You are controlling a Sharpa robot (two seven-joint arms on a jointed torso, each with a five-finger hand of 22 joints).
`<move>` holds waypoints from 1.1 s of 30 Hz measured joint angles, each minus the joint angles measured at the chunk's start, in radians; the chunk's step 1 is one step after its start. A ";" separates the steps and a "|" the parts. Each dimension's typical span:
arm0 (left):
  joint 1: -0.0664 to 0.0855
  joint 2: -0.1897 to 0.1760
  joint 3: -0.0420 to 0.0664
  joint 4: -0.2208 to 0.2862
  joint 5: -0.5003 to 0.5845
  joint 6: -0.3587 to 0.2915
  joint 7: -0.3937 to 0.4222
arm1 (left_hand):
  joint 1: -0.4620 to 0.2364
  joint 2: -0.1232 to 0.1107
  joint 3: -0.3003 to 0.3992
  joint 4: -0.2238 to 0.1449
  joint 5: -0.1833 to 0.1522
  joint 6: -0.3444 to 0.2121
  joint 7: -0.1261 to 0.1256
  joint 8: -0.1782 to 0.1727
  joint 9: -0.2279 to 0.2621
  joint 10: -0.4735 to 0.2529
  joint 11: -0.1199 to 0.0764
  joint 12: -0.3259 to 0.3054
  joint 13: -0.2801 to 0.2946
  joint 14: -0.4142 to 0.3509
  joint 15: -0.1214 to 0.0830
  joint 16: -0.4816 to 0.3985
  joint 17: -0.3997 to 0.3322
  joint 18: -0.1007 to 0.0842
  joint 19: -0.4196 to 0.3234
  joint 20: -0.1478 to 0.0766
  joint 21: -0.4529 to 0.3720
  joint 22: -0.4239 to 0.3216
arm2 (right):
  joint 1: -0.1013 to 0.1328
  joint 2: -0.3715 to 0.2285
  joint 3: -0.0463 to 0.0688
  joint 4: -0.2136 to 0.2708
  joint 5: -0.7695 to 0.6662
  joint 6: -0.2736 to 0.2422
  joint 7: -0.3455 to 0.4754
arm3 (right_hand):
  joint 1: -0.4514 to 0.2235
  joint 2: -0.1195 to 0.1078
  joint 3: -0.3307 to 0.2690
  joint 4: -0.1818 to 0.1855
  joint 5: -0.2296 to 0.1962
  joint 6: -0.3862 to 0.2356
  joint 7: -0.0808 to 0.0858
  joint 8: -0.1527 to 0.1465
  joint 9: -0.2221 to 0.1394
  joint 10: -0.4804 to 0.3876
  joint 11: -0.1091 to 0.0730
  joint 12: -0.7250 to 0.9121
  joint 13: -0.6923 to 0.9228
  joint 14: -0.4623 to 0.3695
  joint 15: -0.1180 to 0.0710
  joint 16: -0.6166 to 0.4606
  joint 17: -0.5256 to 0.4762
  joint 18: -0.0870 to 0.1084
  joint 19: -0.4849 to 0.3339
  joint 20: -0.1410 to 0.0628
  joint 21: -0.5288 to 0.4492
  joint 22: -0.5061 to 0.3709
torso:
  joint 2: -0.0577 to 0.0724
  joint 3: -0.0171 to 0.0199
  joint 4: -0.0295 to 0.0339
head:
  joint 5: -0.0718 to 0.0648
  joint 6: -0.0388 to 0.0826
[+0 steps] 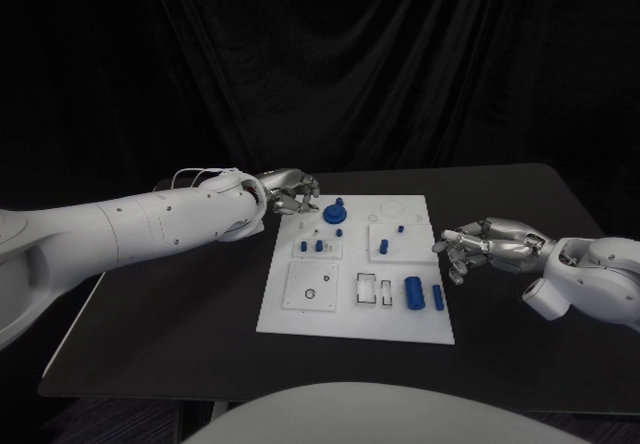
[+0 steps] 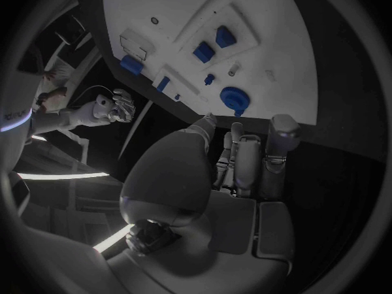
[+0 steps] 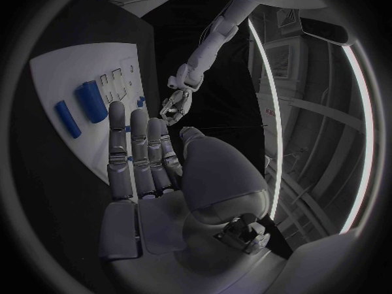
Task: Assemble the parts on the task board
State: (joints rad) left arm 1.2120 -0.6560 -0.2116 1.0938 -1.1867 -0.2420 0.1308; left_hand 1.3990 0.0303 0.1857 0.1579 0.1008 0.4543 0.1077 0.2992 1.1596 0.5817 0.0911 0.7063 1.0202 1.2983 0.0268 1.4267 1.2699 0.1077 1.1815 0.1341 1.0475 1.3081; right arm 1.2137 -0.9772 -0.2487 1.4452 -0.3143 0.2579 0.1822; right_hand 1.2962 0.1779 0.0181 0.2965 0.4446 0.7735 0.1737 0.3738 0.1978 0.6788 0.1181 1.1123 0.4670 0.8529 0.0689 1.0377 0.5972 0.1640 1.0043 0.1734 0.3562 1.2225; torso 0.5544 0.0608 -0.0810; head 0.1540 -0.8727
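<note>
While both hands (image 1: 289,191) (image 1: 470,248) flank the task board (image 1: 350,319), its near edge lies free

A flat, matte black rectangular worktop (image 1: 174,342) fills the middle of the head view. Behind it, from nine o'clock through twelve to three o'clock, hangs a black pleated fabric curtain (image 1: 400,83) in vertical folds, dimly lit.

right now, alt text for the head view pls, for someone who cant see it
A white task board with small blue parts lies on a black table, between two white robot arms. The left hand hovers at the board's far left corner near a round blue part; the right hand, fingers apart, holds nothing beside its right edge.
</note>
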 measured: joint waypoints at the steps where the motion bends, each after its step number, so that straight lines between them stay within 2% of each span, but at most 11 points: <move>1: 0.000 0.003 0.000 -0.003 -0.020 -0.006 0.015 | 0.020 -0.006 0.008 -0.008 0.000 -0.002 -0.007 0.007 -0.019 -0.030 -0.002 -0.041 -0.035 -0.008 -0.001 -0.008 -0.013 0.000 -0.010 -0.001 -0.006 0.000 | 0.000 0.000 0.000 0.000 0.000 0.000 0.000 | 0.000 0.000 0.000 0.000 0.000 0.000 0.000 0.000 0.000 0.000 0.000 0.000 0.000 0.000 0.000 0.000 0.000 0.000 0.000 0.000 0.000 0.000 | 0.000 0.0000 -0.0001 | 0.000 0.000; 5: 0.000 0.022 0.000 -0.021 -0.122 -0.024 0.074 | 0.070 -0.038 0.041 -0.027 0.011 0.011 -0.033 0.000 -0.134 -0.081 -0.025 -0.156 -0.168 -0.045 -0.023 -0.044 -0.079 0.000 -0.038 -0.006 -0.047 0.000 | 0.000 0.001 0.000 0.000 0.000 0.000 0.000 | 0.000 0.000 0.000 0.000 0.000 0.000 0.000 0.000 0.000 0.000 0.000 0.000 0.000 0.000 0.000 0.000 0.000 0.000 0.000 0.000 0.000 0.000 | 0.000 0.0001 -0.0002 | 0.000 0.000; 6: 0.000 0.030 0.000 -0.029 -0.156 -0.028 0.087 | 0.091 -0.041 0.062 -0.037 0.021 0.030 -0.053 -0.015 -0.193 -0.078 -0.033 -0.187 -0.218 -0.066 -0.030 -0.067 -0.119 0.001 -0.047 -0.011 -0.069 0.000 | 0.000 0.001 0.000 0.000 0.000 0.000 0.000 | 0.000 0.000 0.000 0.000 0.000 0.000 0.000 0.000 0.000 0.000 0.000 0.000 0.000 0.000 0.000 0.000 0.000 0.000 0.000 0.000 0.000 0.000 | 0.000 0.0001 -0.0002 | -0.002 0.000; 7: 0.000 0.037 0.000 -0.036 -0.182 -0.031 0.097 | 0.122 -0.047 0.089 -0.058 0.027 0.049 -0.081 -0.035 -0.252 -0.070 -0.042 -0.220 -0.273 -0.081 -0.034 -0.091 -0.158 0.012 -0.053 -0.017 -0.086 0.000 | 0.000 0.000 0.000 0.000 0.000 0.000 0.000 | 0.000 0.000 0.000 0.000 0.000 0.000 0.000 0.000 0.000 0.000 0.000 0.000 0.000 0.000 0.000 0.000 0.000 0.000 0.000 0.000 0.000 0.000 | 0.001 0.0001 0.0000 | -0.003 0.000; 9: 0.000 0.054 0.000 -0.052 -0.236 -0.036 0.116 | 0.155 -0.066 0.130 -0.097 0.028 0.098 -0.129 -0.103 -0.393 -0.047 -0.053 -0.279 -0.399 -0.101 -0.033 -0.142 -0.237 0.017 -0.061 -0.030 -0.118 0.000 | 0.000 -0.001 0.000 0.000 0.000 0.000 0.000 | 0.000 0.000 0.000 0.000 -0.004 0.000 0.000 0.000 0.000 0.000 0.000 0.000 -0.001 0.000 0.000 0.000 -0.001 0.000 0.000 0.000 0.000 0.000 | 0.001 0.0001 0.0007 | -0.007 0.000; 10: 0.000 0.061 0.000 -0.060 -0.258 -0.038 0.123 | 0.158 -0.068 0.138 -0.104 0.028 0.116 -0.144 -0.132 -0.443 -0.042 -0.055 -0.293 -0.440 -0.111 -0.036 -0.159 -0.268 0.017 -0.064 -0.033 -0.133 0.000 | 0.000 -0.001 0.000 0.000 0.000 0.000 0.000 | 0.000 0.000 0.000 0.000 -0.004 0.000 0.000 0.000 0.000 0.000 0.000 0.000 -0.001 0.000 0.000 0.000 -0.001 0.000 0.000 0.000 0.000 0.000 | 0.001 0.0000 0.0012 | -0.008 0.000; 12: -0.001 0.074 0.000 -0.079 -0.297 -0.040 0.135 | 0.158 -0.068 0.137 -0.113 0.023 0.141 -0.161 -0.168 -0.500 -0.044 -0.057 -0.306 -0.489 -0.104 -0.043 -0.158 -0.275 0.017 -0.059 -0.038 -0.136 0.000 | 0.000 -0.001 0.000 0.001 0.000 0.000 0.000 | 0.000 0.000 0.000 0.000 -0.004 0.000 0.000 0.000 0.000 0.000 0.000 0.000 -0.001 0.000 0.000 0.000 -0.001 0.000 0.000 0.000 0.000 0.000 | 0.002 -0.0004 0.0012 | -0.009 0.000; 17: -0.010 0.104 0.000 -0.119 -0.371 -0.044 0.164 | 0.155 -0.071 0.101 -0.123 0.014 0.200 -0.169 -0.211 -0.591 -0.062 -0.061 -0.324 -0.572 -0.046 -0.048 -0.099 -0.219 0.017 -0.021 -0.041 -0.138 0.000 | 0.000 -0.003 0.000 0.003 0.000 0.000 0.001 | -0.003 0.003 0.000 0.000 -0.004 0.000 0.000 0.000 0.000 0.000 0.000 0.000 -0.001 0.000 0.000 0.000 -0.001 0.000 0.000 0.000 0.000 0.000 | 0.002 -0.0010 -0.0013 | -0.010 0.000; 23: -0.022 0.128 0.000 -0.143 -0.413 -0.047 0.192 | 0.144 -0.063 0.082 -0.124 0.014 0.234 -0.174 -0.225 -0.647 -0.020 -0.062 -0.324 -0.629 0.004 -0.053 -0.056 -0.172 0.016 0.032 -0.045 -0.104 0.000 | 0.000 -0.005 0.000 0.004 0.000 0.000 0.002 | -0.004 0.004 0.000 0.000 -0.004 0.000 0.000 0.000 0.000 0.000 0.000 0.000 -0.001 0.000 0.000 0.000 -0.001 0.000 0.000 0.000 0.000 0.000 | 0.003 -0.0021 -0.0018 | -0.012 0.000; 28: -0.031 0.144 0.000 -0.152 -0.444 -0.049 0.205 | 0.132 -0.051 0.071 -0.115 0.014 0.258 -0.191 -0.231 -0.685 0.047 -0.061 -0.324 -0.666 0.018 -0.058 -0.052 -0.174 0.016 0.066 -0.048 -0.094 0.000 | 0.000 -0.005 0.000 0.007 0.000 0.000 0.002 | -0.004 0.004 0.000 0.000 -0.004 0.000 0.000 0.000 0.000 0.000 0.000 0.000 -0.001 0.000 0.000 0.000 -0.002 0.000 0.000 0.000 0.000 0.000 | 0.003 -0.0031 -0.0058 | -0.011 0.000; 33: -0.037 0.156 0.000 -0.159 -0.467 -0.048 0.210 | 0.127 -0.056 0.070 -0.108 0.010 0.263 -0.188 -0.233 -0.702 0.066 -0.058 -0.328 -0.680 0.023 -0.057 -0.052 -0.181 0.016 0.072 -0.050 -0.101 0.000 | 0.000 -0.005 0.000 0.009 0.000 0.000 0.002 | -0.004 0.004 0.000 0.000 -0.004 0.000 0.000 0.000 0.000 0.000 0.000 0.000 -0.001 0.000 0.000 0.000 -0.002 0.000 0.000 0.000 0.000 0.000 | 0.004 -0.0045 -0.0095 | -0.011 0.000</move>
State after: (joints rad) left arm 1.1752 -0.5002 -0.2115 0.9350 -1.6536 -0.2899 0.3409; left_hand 1.5258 -0.0257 0.2557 0.0498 0.1112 0.7170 -0.0799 0.0667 0.4579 0.6476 0.0332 0.3782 0.3398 1.3209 -0.0301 1.3749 1.0893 0.1240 1.2534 0.0841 0.9462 1.3077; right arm 1.2135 -0.9826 -0.2487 1.4538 -0.3143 0.2581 0.1845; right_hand 1.2923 0.1818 0.0181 0.2965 0.4408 0.7735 0.1737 0.3737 0.1978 0.6788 0.1181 1.1123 0.4662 0.8529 0.0689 1.0377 0.5954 0.1640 1.0043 0.1734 0.3562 1.2222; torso 0.5585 0.0563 -0.0905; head 0.1433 -0.8727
